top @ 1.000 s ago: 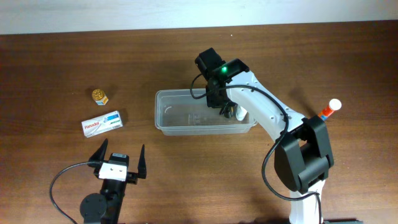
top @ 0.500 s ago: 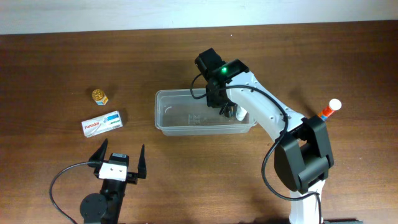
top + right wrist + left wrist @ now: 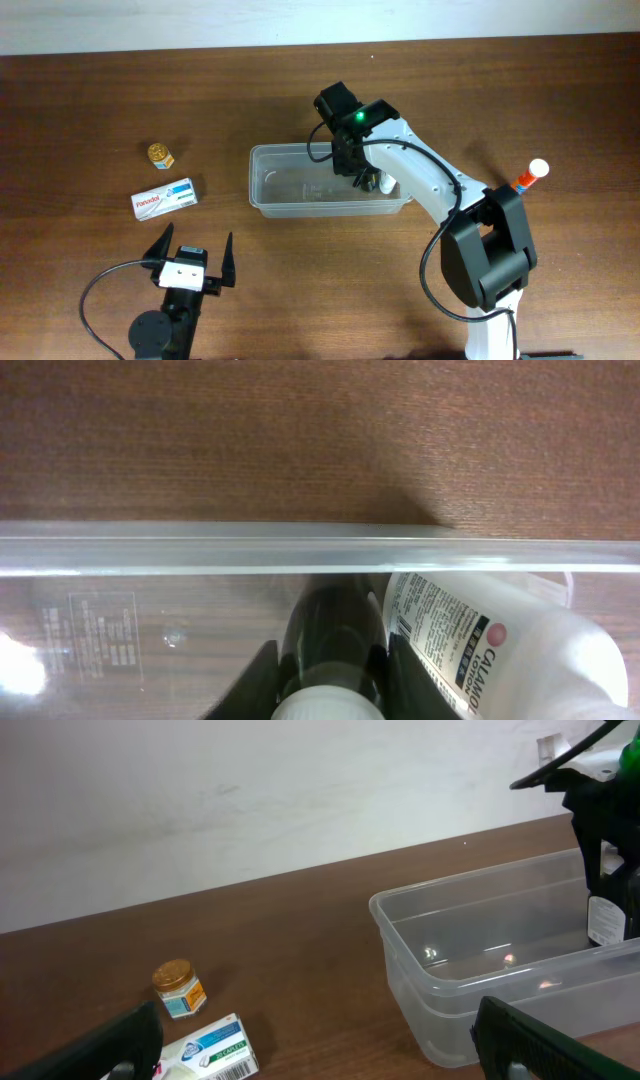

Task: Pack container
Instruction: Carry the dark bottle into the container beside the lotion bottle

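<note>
The container [image 3: 292, 188] is a clear plastic tub at the table's middle, also seen in the left wrist view [image 3: 470, 1005] and as a rim in the right wrist view [image 3: 200, 550]. My right gripper [image 3: 362, 178] reaches down into its right end. Its fingers [image 3: 332, 662] sit against both sides of a dark bottle with a white cap [image 3: 335, 620], which stands inside the tub. A white calamine lotion bottle [image 3: 480, 650] lies just right of it. My left gripper [image 3: 193, 250] rests open near the front left, holding nothing [image 3: 320, 1050].
A small jar with a gold lid [image 3: 160, 154] and a white-and-blue Panadol box [image 3: 165, 198] lie on the table left of the tub. A tube with a white cap and a red band [image 3: 530, 176] stands at the far right, beyond the right arm's elbow.
The right wrist has shifted very slightly over the tub's right end. The left arm and the loose items have not moved.
</note>
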`<state>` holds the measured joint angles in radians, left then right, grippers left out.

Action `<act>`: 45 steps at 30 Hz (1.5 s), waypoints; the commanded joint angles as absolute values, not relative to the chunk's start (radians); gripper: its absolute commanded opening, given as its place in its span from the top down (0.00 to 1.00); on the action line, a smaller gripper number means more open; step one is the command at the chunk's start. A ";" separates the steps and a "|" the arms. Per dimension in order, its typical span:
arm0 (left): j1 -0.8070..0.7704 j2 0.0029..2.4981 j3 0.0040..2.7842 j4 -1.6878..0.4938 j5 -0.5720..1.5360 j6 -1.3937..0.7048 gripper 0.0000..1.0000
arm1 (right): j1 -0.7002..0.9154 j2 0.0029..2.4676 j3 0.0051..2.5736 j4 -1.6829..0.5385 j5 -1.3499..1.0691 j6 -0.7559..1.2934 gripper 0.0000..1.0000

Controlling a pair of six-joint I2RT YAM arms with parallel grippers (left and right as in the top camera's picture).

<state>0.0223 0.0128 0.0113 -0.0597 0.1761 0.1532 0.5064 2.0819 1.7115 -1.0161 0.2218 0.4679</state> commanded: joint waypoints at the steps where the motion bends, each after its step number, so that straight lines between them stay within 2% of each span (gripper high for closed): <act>1: 0.027 0.006 0.009 -0.065 0.176 0.148 0.01 | 0.501 2.084 1.706 -1.013 0.248 0.477 0.75; 7: 0.027 0.006 0.009 -0.065 0.176 0.148 0.01 | 0.501 2.084 1.706 -1.015 0.248 0.477 0.70; 19: 0.027 0.006 0.009 -0.065 0.176 0.148 0.01 | 0.501 2.082 1.707 -1.028 0.248 0.476 0.68; 20: 0.027 0.006 0.009 -0.065 0.176 0.148 0.01 | 0.501 2.082 1.708 -1.029 0.248 0.475 0.66; 45: 0.027 0.006 0.009 -0.065 0.176 0.148 0.01 | 0.501 2.075 1.841 -1.122 0.274 0.423 0.64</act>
<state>0.0223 0.0128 0.0113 -0.0593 0.1761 0.1535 0.5064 2.0819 1.8107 -1.1145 0.2466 0.4297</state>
